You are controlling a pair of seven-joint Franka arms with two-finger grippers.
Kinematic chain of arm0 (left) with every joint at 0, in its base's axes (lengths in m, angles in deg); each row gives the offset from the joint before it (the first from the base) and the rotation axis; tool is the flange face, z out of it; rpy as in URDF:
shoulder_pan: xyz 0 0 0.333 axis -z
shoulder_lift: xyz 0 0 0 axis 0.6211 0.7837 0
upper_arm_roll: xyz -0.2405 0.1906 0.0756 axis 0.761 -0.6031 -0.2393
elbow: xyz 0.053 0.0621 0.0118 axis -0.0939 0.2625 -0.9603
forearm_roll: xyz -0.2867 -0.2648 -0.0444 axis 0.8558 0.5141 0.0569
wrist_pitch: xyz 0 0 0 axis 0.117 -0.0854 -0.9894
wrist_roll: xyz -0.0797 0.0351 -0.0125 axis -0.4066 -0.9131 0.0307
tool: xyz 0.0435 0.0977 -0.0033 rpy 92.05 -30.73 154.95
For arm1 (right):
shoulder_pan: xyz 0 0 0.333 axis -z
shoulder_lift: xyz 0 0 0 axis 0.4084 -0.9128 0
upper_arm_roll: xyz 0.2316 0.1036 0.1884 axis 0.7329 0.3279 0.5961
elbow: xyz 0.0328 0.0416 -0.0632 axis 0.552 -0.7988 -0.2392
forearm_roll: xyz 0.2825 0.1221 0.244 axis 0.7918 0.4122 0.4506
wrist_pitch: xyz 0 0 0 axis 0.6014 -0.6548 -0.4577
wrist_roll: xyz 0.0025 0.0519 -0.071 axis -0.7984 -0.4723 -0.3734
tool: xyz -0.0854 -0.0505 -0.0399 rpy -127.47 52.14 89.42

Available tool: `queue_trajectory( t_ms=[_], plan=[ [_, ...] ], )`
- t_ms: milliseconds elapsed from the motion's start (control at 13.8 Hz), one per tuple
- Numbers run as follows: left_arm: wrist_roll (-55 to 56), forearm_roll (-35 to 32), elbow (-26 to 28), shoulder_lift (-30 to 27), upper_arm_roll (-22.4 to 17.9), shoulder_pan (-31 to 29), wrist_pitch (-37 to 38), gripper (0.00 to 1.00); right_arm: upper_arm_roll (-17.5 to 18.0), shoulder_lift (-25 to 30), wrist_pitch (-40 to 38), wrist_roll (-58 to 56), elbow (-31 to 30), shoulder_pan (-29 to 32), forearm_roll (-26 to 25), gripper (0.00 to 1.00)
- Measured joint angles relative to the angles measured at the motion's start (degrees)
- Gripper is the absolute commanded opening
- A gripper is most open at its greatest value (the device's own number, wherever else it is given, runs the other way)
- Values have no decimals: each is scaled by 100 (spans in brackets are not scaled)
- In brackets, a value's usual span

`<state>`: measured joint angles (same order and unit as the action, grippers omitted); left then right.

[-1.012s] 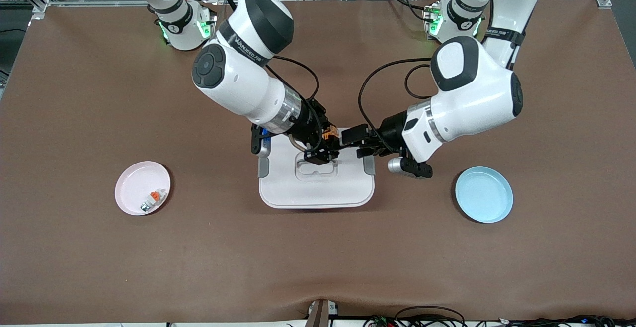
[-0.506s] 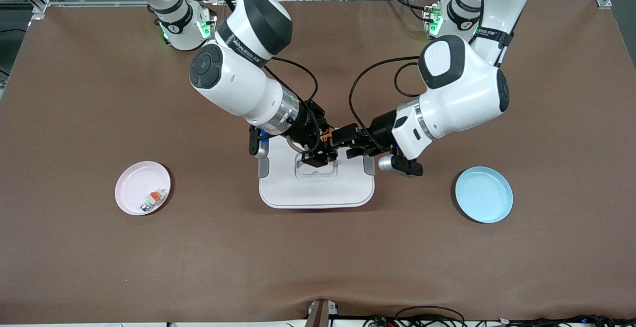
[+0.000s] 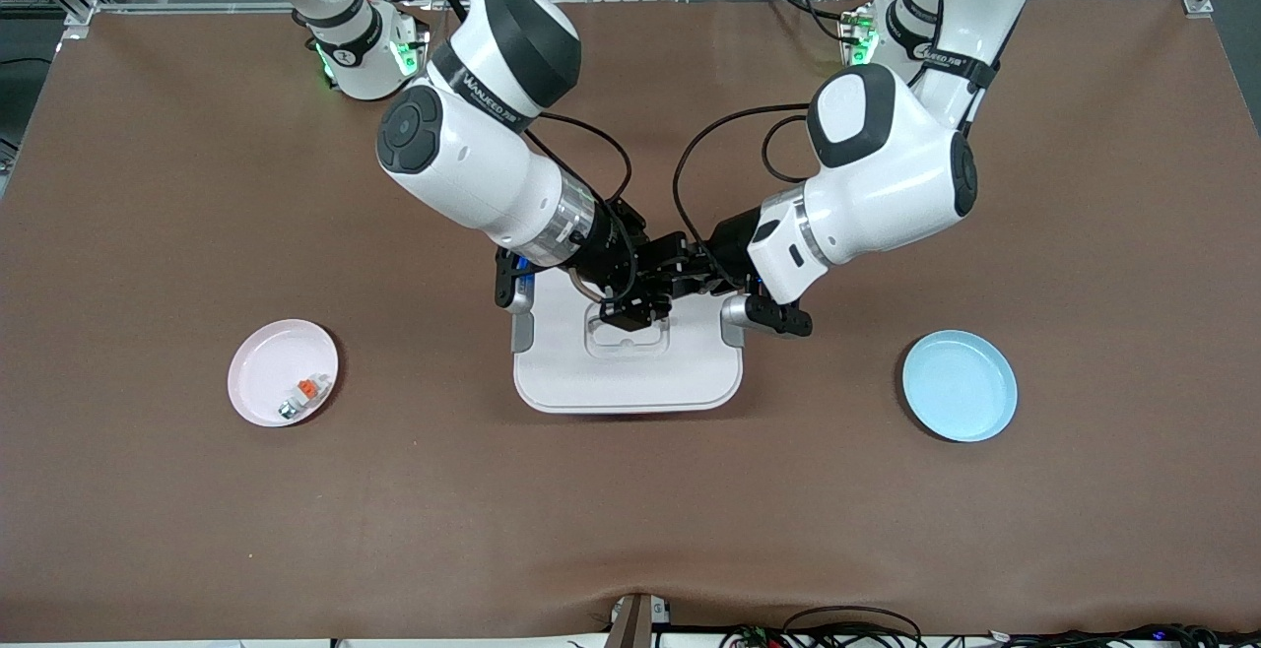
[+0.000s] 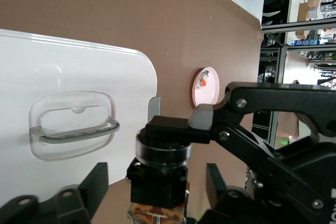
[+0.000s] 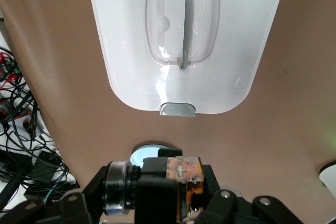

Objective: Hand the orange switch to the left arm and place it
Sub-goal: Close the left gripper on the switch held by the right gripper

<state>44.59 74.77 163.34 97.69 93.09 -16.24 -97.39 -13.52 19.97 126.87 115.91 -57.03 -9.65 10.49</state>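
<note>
Moved in from 3 o'clock over the last second, bringing the left gripper (image 3: 676, 270) up to the right gripper (image 3: 635, 308) above the box's (image 3: 630, 377) 12 o'clock edge. Keeps the orange switch (image 4: 163, 163) clamped in the right gripper, left fingers (image 4: 90, 179) spread either side (apparently not touching). Close the left squarely on the black body before loosening the right; stay high off the lid.

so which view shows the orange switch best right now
The right wrist view: the orange switch shows close up there, orange marks included, held in the right claw over the box. The left wrist view shows its black body and ring. In the front view both claws hide it almost entirely.
</note>
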Motion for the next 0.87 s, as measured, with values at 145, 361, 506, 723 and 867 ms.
queue_trajectory(
  t_ms=[145, 361, 506, 723, 867],
  plan=[
    [0, 0, 3, 0, -1, 20, -9, 31, 4, -11, -3, 0, 0, -1, 0, 0],
    [-2, 0, 13, -1, -1, 29, -5, 0, 5, -22, 5, 0, 5, -2, 3, 0],
    [-2, 0, 14, -4, -1, 28, -3, 0, 5, -22, 5, 0, 5, -2, 4, 0],
    [-1, -95, 10, -12, -1, 23, 32, 0, 16, -30, 20, 15, 5, -6, 7, 0],
    [57, -296, -3, -36, -1, 8, 84, 0, 28, -46, 95, 50, 5, -25, 15, 0]
  ],
)
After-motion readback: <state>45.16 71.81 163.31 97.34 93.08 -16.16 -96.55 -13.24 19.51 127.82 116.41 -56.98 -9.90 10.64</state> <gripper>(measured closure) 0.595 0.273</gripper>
